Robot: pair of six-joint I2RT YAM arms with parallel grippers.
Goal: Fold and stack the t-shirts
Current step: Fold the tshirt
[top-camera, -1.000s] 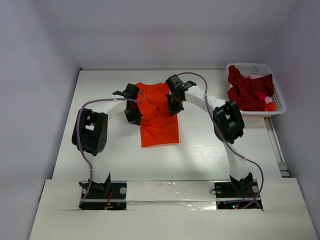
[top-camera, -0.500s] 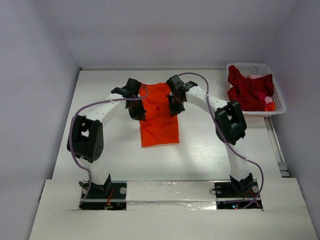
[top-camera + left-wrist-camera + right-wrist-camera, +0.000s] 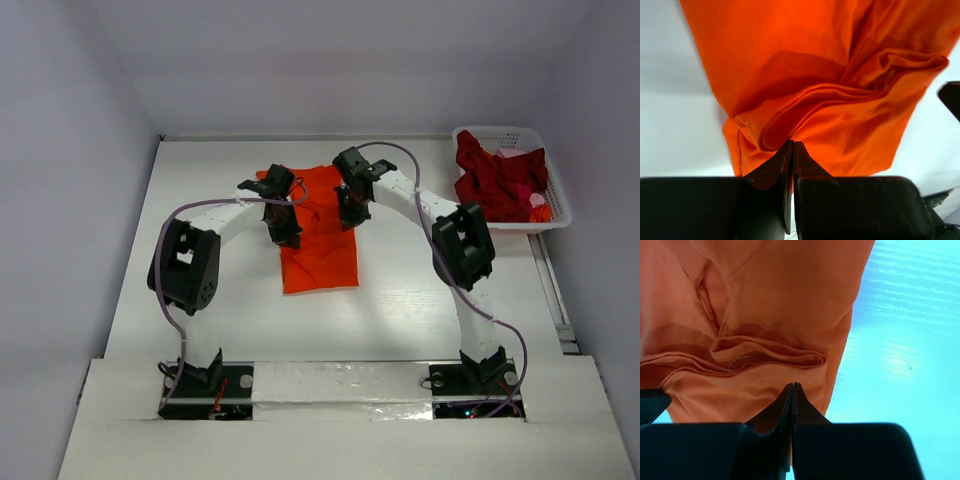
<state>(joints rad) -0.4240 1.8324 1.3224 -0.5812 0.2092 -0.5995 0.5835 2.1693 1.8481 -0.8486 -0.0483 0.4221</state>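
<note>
Since a second before, the left gripper (image 3: 288,232) had moved slightly inward from the shirt's left edge. The right gripper (image 3: 347,208) had hardly stirred. From above, the bright orange soft cloth t-shirt (image 3: 322,255) lay in the middle of the white table (image 3: 420,300). The dark red cloth t-shirts (image 3: 495,178) sat heaped in the white plastic lattice basket (image 3: 558,215) at the far right.

Through the left wrist camera, the fingers (image 3: 774,169) were shut and empty above a bunched fold of orange.

Through the right wrist camera, that tool was likewise shut and empty above a stitched hem.

The cloth looked light and limp, likely to sag and crease, so I judged hems and doubled edges the best places to grip.
</note>
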